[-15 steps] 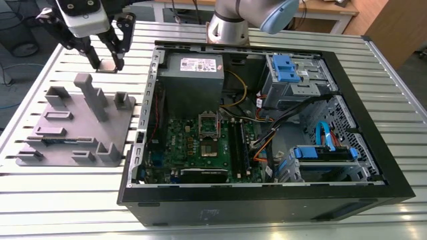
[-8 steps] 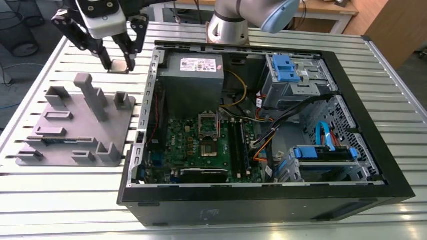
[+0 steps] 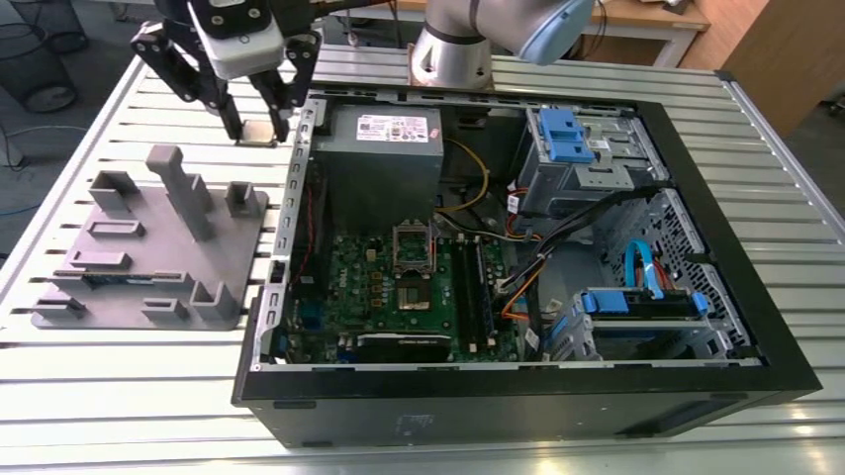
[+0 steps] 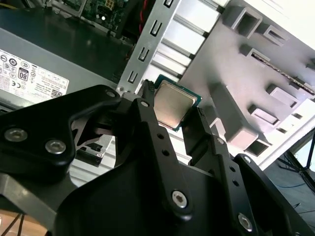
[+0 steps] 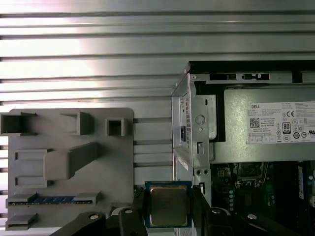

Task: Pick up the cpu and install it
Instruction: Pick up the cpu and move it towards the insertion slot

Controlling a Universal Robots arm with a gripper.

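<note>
Open black computer case (image 3: 528, 401) on a slatted silver metal table (image 3: 119, 396), green motherboard (image 3: 363, 287) and grey power supply box (image 3: 383, 153) inside, grey plastic fixture plate (image 3: 244, 252) alongside

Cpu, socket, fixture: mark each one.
cpu (image 5: 168, 205), first wrist view, middle of its metal top.
socket (image 3: 415, 250), exterior view, its middle, on the motherboard.
fixture (image 5: 115, 167), first wrist view, bare flat part of its base.

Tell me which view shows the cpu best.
The first wrist view: the cpu faces the camera, its metal top whole, held in the gripper. The second wrist view shows it tilted, partly behind a finger; the exterior view, a small pale square.
</note>
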